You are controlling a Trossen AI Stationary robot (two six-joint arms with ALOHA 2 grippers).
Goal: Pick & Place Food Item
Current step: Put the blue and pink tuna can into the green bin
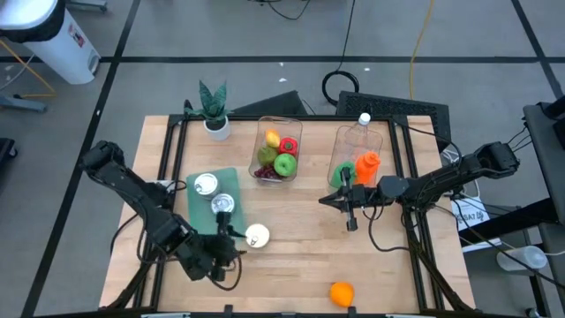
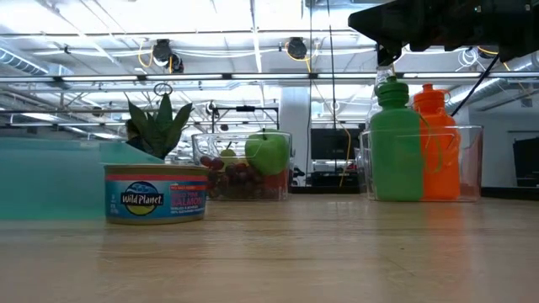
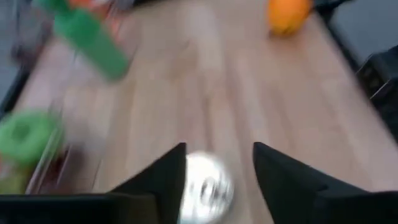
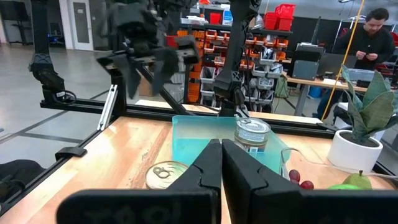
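Observation:
A round tin can (image 1: pixel 257 235) stands on its base on the bare wood, just right of a teal tray (image 1: pixel 201 216) that carries two more cans (image 1: pixel 206 184) (image 1: pixel 222 204). My left gripper (image 1: pixel 235 241) hovers above the loose can (image 3: pixel 208 186), open, with nothing between its fingers; the right wrist view shows it (image 4: pixel 149 68) raised well clear of the table. My right gripper (image 4: pixel 222 158) is shut on nothing and waits above the table's middle right (image 1: pixel 328 200). The low view shows the labelled can (image 2: pixel 156 194) beside the tray (image 2: pixel 50 181).
An orange (image 1: pixel 342 292) lies near the table's front edge. At the back stand a clear bin of fruit (image 1: pixel 278 150), a clear bin with green and orange bottles (image 1: pixel 357 163) and a potted plant (image 1: pixel 214 110). A person (image 4: pixel 370 37) stands beyond the table.

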